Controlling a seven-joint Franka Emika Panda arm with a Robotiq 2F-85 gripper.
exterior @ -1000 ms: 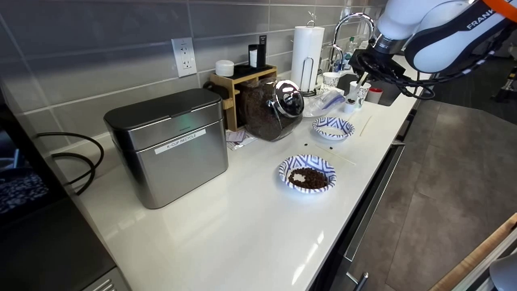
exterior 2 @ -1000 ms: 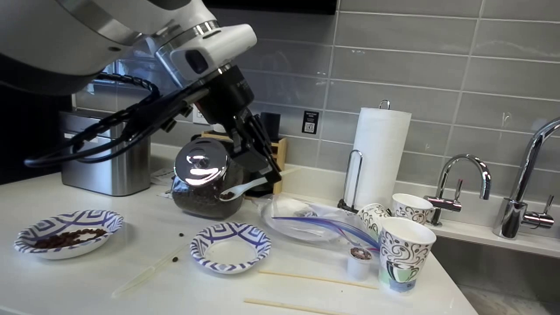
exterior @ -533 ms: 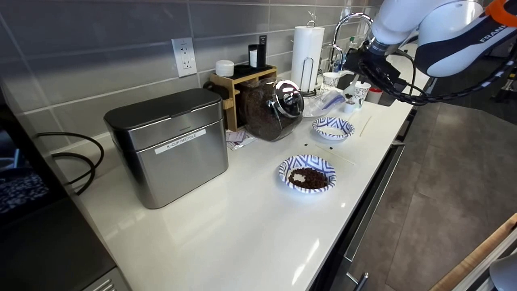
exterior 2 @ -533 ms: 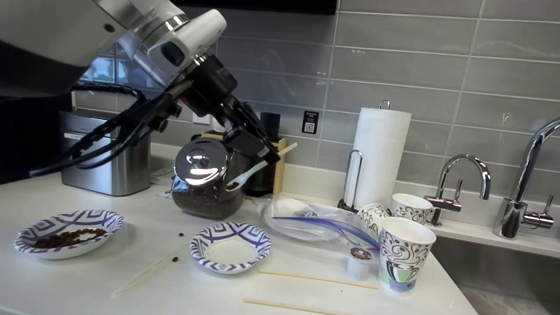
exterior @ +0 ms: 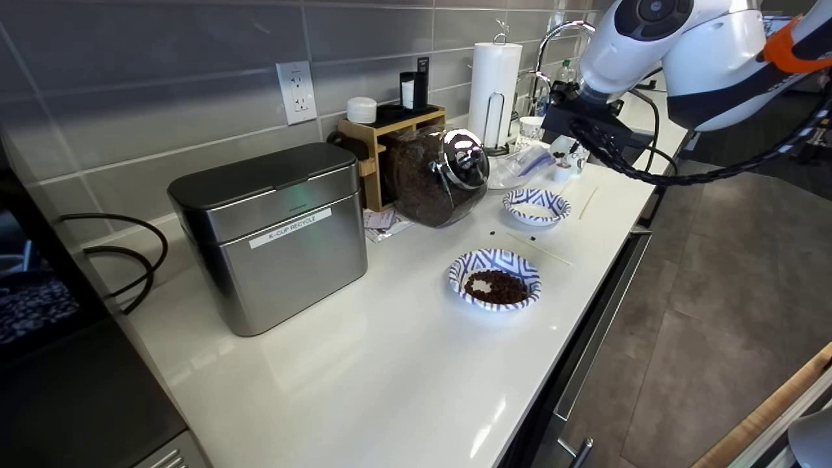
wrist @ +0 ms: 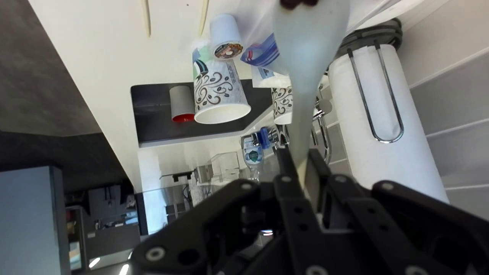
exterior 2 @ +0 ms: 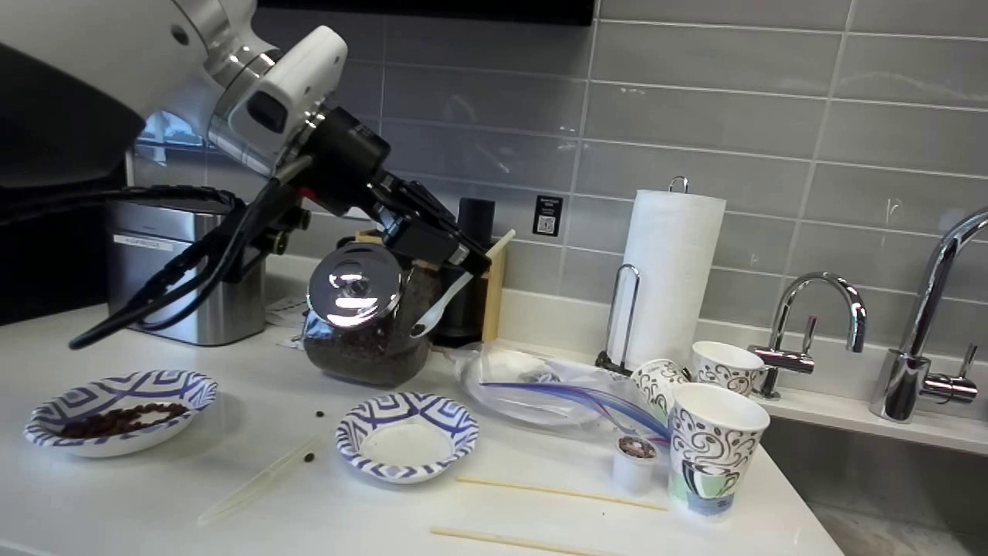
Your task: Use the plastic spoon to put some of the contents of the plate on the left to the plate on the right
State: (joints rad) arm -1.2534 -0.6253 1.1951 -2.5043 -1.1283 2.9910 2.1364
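The blue-and-white plate (exterior 2: 197, 398) with brown beans (exterior 2: 116, 422) stands on the left in an exterior view; it also shows in an exterior view (exterior: 467, 265). The right plate (exterior 2: 405, 444), same pattern, shows no beans; it appears in an exterior view too (exterior: 537, 216). My gripper (exterior 2: 478, 266) is shut on the white plastic spoon (exterior 2: 444, 305), raised above the counter. The spoon slants, bowl end down, handle end up. A few dark beans (wrist: 298, 3) show on the spoon bowl, cut off by the top edge of the wrist view.
A glass jar of beans (exterior 2: 363, 320) lies behind the plates. A clear bag (exterior 2: 532, 390), paper cups (exterior 2: 718, 448), a small pod cup (exterior 2: 634, 467) and a paper towel roll (exterior 2: 668, 278) stand at right. Wooden sticks (exterior 2: 559, 493) and a clear knife (exterior 2: 258, 483) lie in front.
The wrist has moved left and lower in an exterior view. The spoon has tilted more steeply, handle end rising. The spoon stays in the gripper; the plates have not moved.
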